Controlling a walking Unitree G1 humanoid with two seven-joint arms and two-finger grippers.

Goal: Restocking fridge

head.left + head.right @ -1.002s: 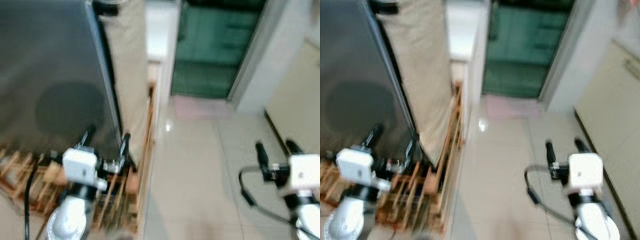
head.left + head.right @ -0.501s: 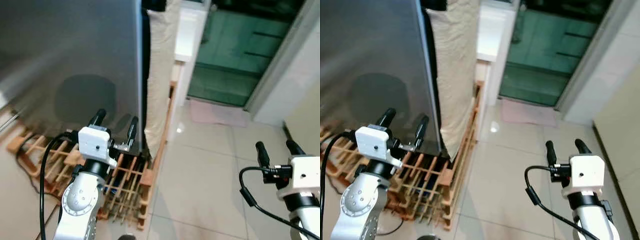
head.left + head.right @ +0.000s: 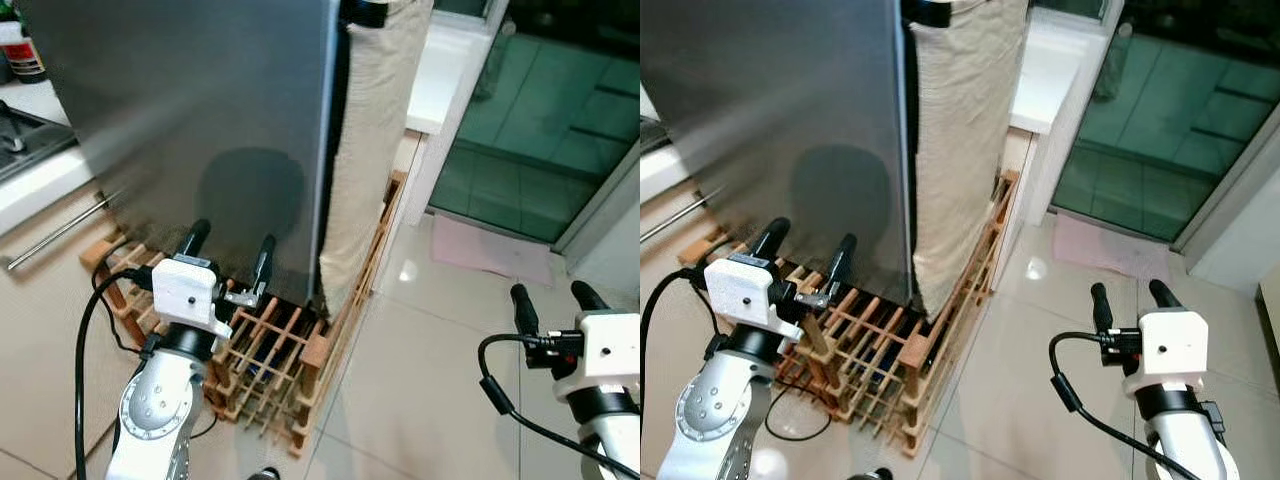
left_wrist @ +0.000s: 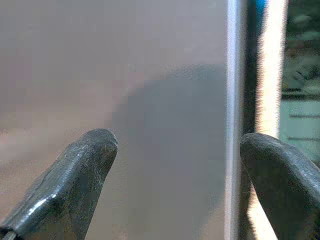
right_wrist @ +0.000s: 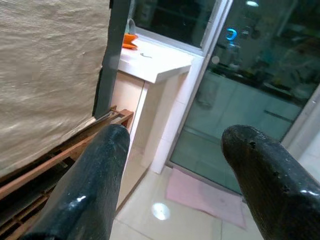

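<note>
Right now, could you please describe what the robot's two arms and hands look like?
Both arms are silver metal with rounded joints. Each ends in a white boxy wrist block carrying two long black fingers. The left hand has a black cable looping down beside its arm. The right hand has a black cable curving out from under its white block.

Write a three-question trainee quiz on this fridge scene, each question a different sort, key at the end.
1. True or false: the left gripper is shut on a bottle.
2. What hangs beside the grey fridge? A) a beige cloth B) a red coat C) a ladder
3. Fill in: the fridge stands on a wooden ____.

Key
1. False: its fingers are open and empty, facing the fridge front.
2. A, the beige cloth.
3. Rack. The right gripper hangs open over the tiled floor.
</note>
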